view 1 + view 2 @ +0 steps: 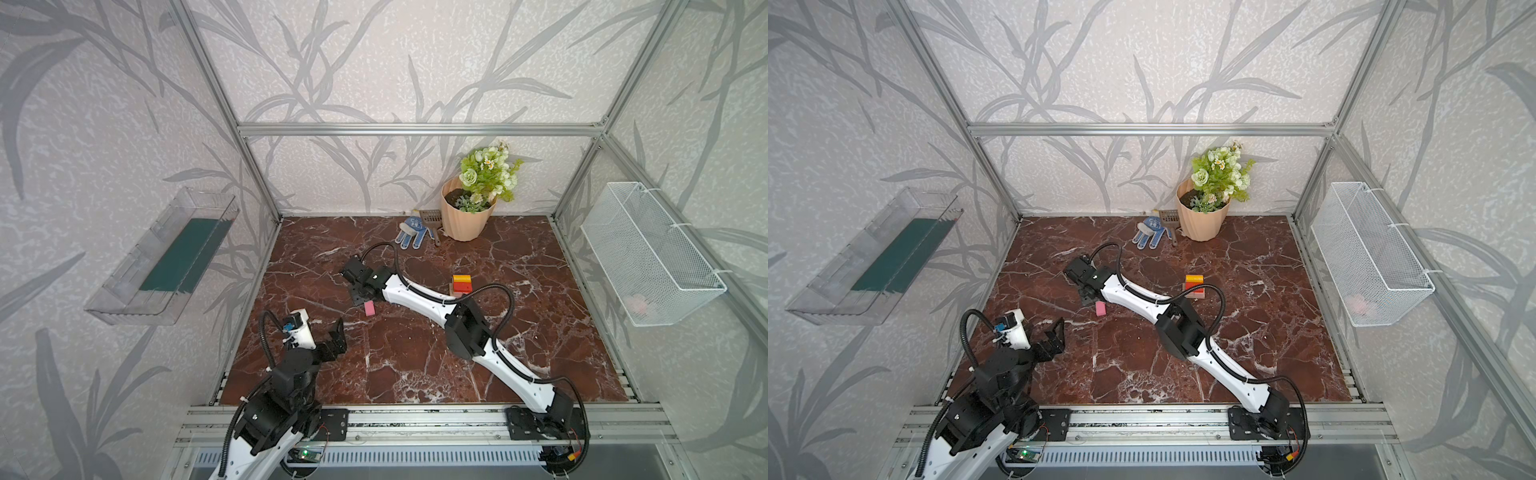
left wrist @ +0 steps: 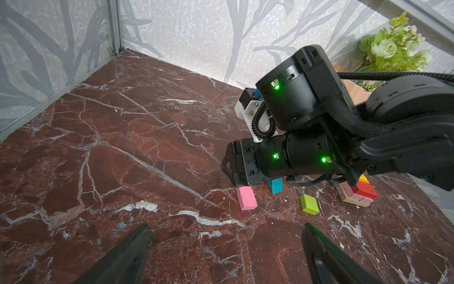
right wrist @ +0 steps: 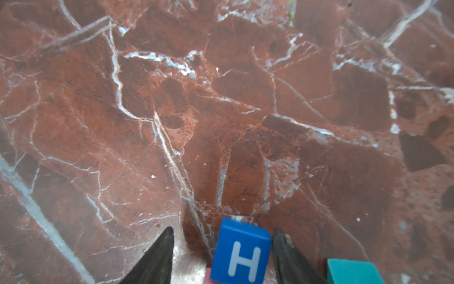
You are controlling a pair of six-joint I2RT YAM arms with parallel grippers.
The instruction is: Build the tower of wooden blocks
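Two grippers, both parted. Right gripper (image 3: pixel 222 230): jaws part-way open, astride a blue cube (image 3: pixel 242 255) with a white H. One finger (image 3: pixel 287 253) lies against the cube's side and the other (image 3: pixel 157 255) stands clear of it with bare marble between, so the cube is bracketed, not clamped. Left gripper (image 2: pixel 227 227): jaws wide, nothing between them, raised over the table (image 1: pixel 415 353) near its front left. Right wrist view only: the blue cube, a teal block (image 3: pixel 351 270) just beyond the touching finger, and a sliver of pink at the cube's lower edge; whether the cube rests on it cannot be told. Left wrist view only: the teal block (image 2: pixel 275 185) tilted under the right gripper's body, a lime green block (image 2: pixel 309 204) flat on the marble, and the side of the tower (image 2: pixel 356 195), with tan at the bottom, then pink, red and orange. Both top views: the right arm reaches across the middle, its gripper (image 1: pixel 359 295) (image 1: pixel 1089 297) just beside a pink block (image 1: pixel 370 308) (image 1: pixel 1101 308), which also lies flat in the left wrist view (image 2: pixel 246 198); the cube, teal and green blocks are hidden there. Tower (image 1: pixel 461 284) (image 1: pixel 1195 286): right of centre, well apart from the flowerpot (image 1: pixel 465 220) and glove (image 1: pixel 409 235) at the back wall.
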